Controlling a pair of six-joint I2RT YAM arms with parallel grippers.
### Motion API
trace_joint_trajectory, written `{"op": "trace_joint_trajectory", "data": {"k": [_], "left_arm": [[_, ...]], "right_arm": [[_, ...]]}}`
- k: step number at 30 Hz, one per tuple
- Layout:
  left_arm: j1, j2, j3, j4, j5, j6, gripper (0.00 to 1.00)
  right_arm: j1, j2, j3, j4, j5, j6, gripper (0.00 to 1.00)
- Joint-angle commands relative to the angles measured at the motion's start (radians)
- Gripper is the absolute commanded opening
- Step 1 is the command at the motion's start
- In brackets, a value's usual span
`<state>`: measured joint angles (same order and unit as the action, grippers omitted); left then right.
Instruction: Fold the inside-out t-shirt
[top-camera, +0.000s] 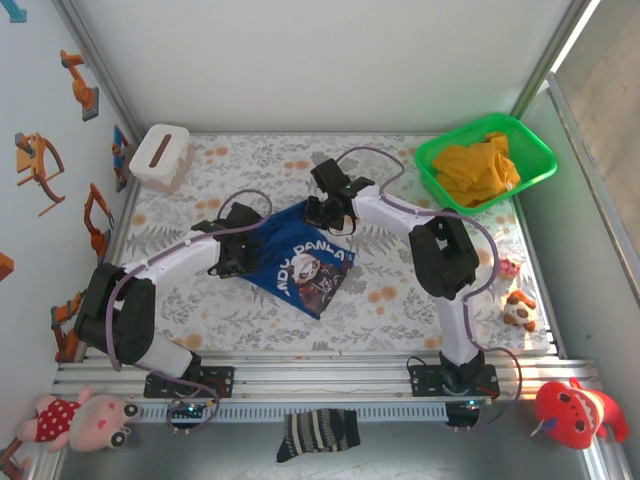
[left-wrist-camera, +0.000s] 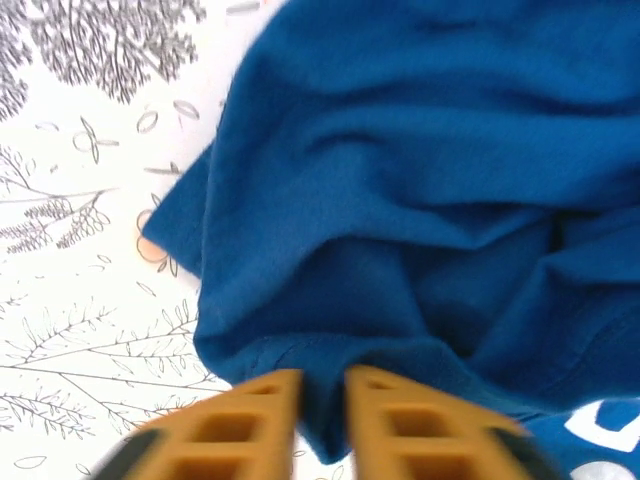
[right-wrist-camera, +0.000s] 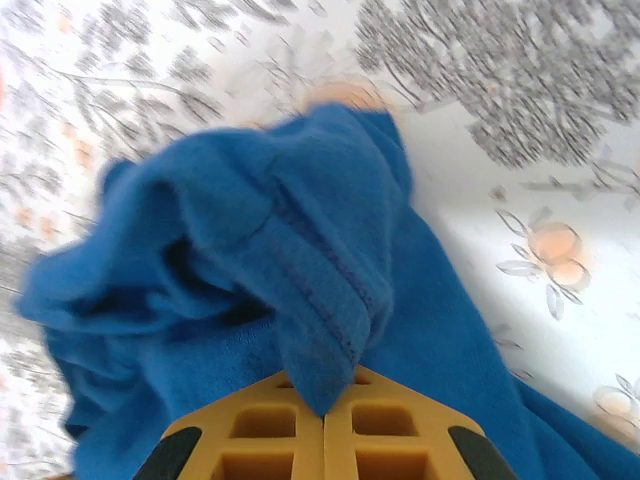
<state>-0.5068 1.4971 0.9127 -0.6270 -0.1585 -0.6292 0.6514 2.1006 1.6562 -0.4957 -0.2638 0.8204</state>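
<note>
seemingly, white lettering (top-camera: 316, 267) on the blue t-shirt (top-camera: 285, 236) reads "adv panda".

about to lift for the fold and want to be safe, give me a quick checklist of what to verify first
1. Left gripper shut on the blue t-shirt edge: ok.
2. Right gripper shut on a stitched hem fold: ok.
3. Shirt lying flat on the floral table cover: not ok, bunched and creased.
4. Each grip holds one layer only: cannot tell.
5. Green basket apart from the shirt: ok.

Green basket (top-camera: 427, 168), white box (top-camera: 160, 155), striped sock (top-camera: 318, 435)
</note>
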Motion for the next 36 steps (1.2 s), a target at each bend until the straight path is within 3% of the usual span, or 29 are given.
{"op": "trace_joint_trajectory", "data": {"k": [1,6,7,10,11,13,15,18,20,22,25,29,36], "left_arm": [[0.035,-0.001,0.067,-0.004,-0.025,0.034,0.00],[0.153,0.003,0.092,-0.012,0.025,0.058,0.00],[0.180,0.008,0.094,-0.010,0.028,0.060,0.00],[0.256,0.037,0.110,-0.018,0.043,0.057,0.00],[0.278,0.048,0.115,-0.018,0.058,0.053,0.06],[0.322,0.076,0.130,-0.020,0.088,0.042,0.45],[0.349,0.102,0.153,-0.028,0.109,0.042,0.65],[0.365,0.107,0.197,-0.056,0.115,0.050,0.75],[0.364,0.079,0.212,-0.070,0.131,0.043,0.76],[0.356,0.029,0.202,-0.071,0.174,0.020,0.77],[0.309,-0.064,0.155,-0.062,0.236,-0.035,0.78],[0.193,-0.170,0.059,-0.015,0.275,-0.133,0.78],[0.056,-0.156,-0.080,0.139,0.283,-0.274,0.78]], "right_arm": [[-0.018,0.036,0.108,0.097,-0.097,0.046,0.00],[-0.027,0.162,0.236,0.265,-0.219,0.097,0.00],[-0.029,0.190,0.246,0.346,-0.264,0.127,0.06],[-0.033,0.217,0.220,0.572,-0.340,0.232,0.53],[-0.033,0.207,0.202,0.618,-0.348,0.250,0.62],[-0.036,0.163,0.152,0.654,-0.352,0.252,0.65],[-0.041,0.094,0.086,0.638,-0.344,0.227,0.66],[-0.054,-0.033,-0.067,0.598,-0.327,0.176,0.64],[-0.059,-0.113,-0.161,0.560,-0.323,0.143,0.59],[-0.058,-0.186,-0.247,0.498,-0.309,0.101,0.49],[-0.056,-0.281,-0.374,0.420,-0.286,0.046,0.23],[-0.050,-0.351,-0.483,0.303,-0.220,-0.031,0.02],[-0.011,-0.306,-0.542,0.301,-0.174,-0.017,0.00]]}}
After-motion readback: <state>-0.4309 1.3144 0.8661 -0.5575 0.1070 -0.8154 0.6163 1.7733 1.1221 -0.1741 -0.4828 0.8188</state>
